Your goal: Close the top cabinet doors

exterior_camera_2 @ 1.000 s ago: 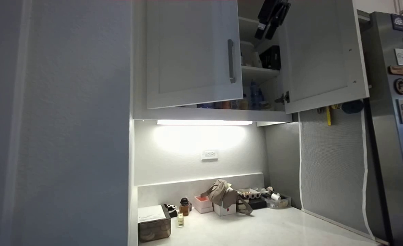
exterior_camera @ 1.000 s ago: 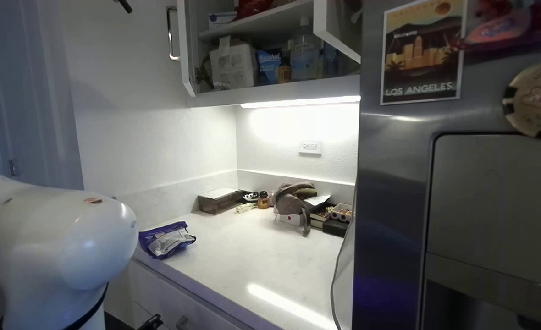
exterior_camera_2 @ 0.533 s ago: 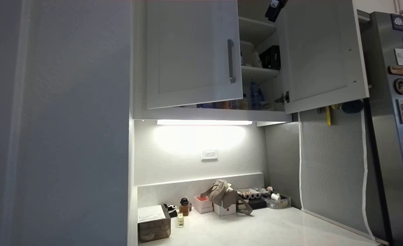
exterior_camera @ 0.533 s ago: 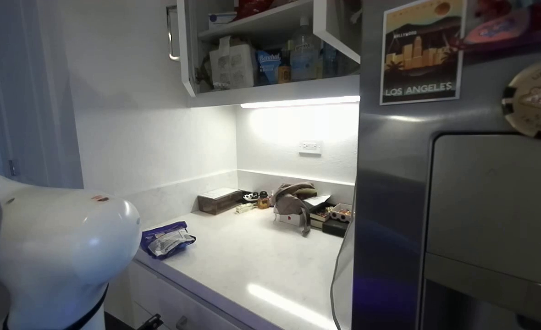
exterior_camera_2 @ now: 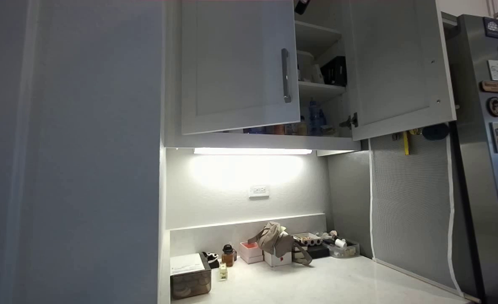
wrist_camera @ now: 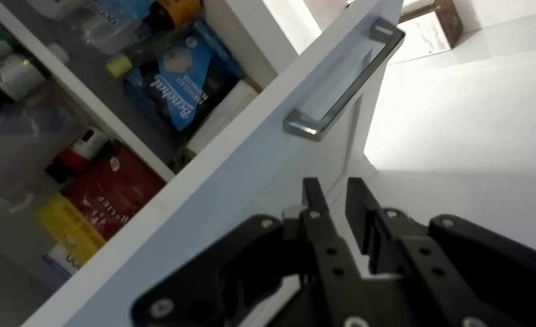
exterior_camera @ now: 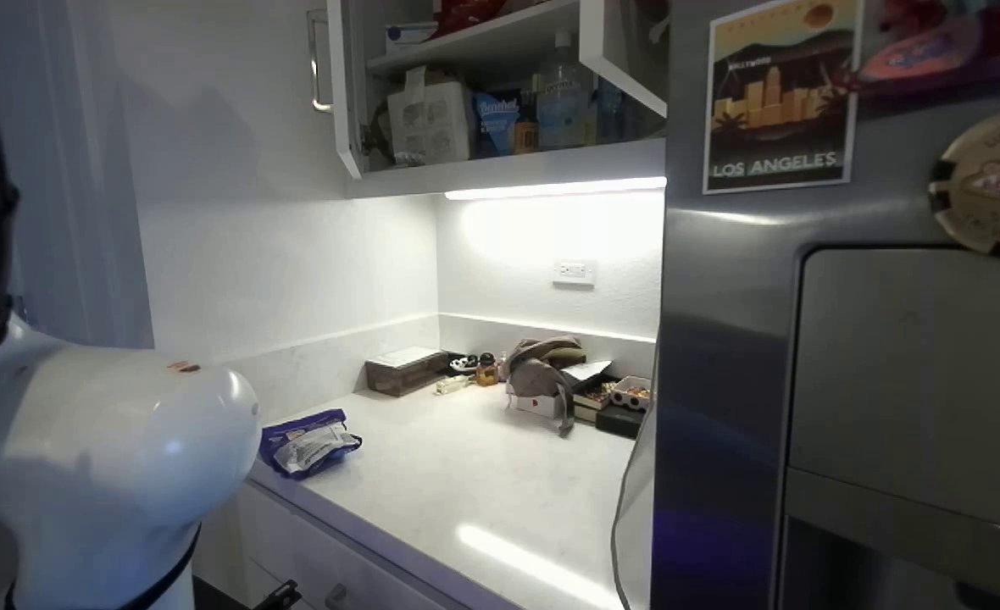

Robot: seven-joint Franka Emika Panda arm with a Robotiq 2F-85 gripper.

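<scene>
The top cabinet doors both stand ajar in both exterior views. The left door (exterior_camera_2: 236, 63) is partly swung out and carries a silver bar handle (exterior_camera_2: 285, 76); the right door (exterior_camera_2: 396, 63) stands wide, its inner face showing. From the wrist view, I look along the edge of the door with the handle (wrist_camera: 304, 127), its outer face (wrist_camera: 259, 181) beside my fingers. My gripper (wrist_camera: 332, 181) has its jaws partway apart, with a narrow gap and nothing between them. Only a dark tip of it (exterior_camera_2: 302, 6) shows at the top of an exterior view.
Shelves hold bottles, a Benehal box (wrist_camera: 177, 86) and a red packet (wrist_camera: 113, 190). The steel fridge (exterior_camera: 729, 339) stands right beside the cabinet. Below are the counter (exterior_camera: 466, 474), a purple bag (exterior_camera: 309, 442) and a brown box (exterior_camera: 405, 373). My white arm (exterior_camera: 127, 424) is at the left.
My gripper has moved up and left across the cabinet opening in an exterior view, nearly leaving the picture. A black cable on the arm has come into view. The doors have not moved.
</scene>
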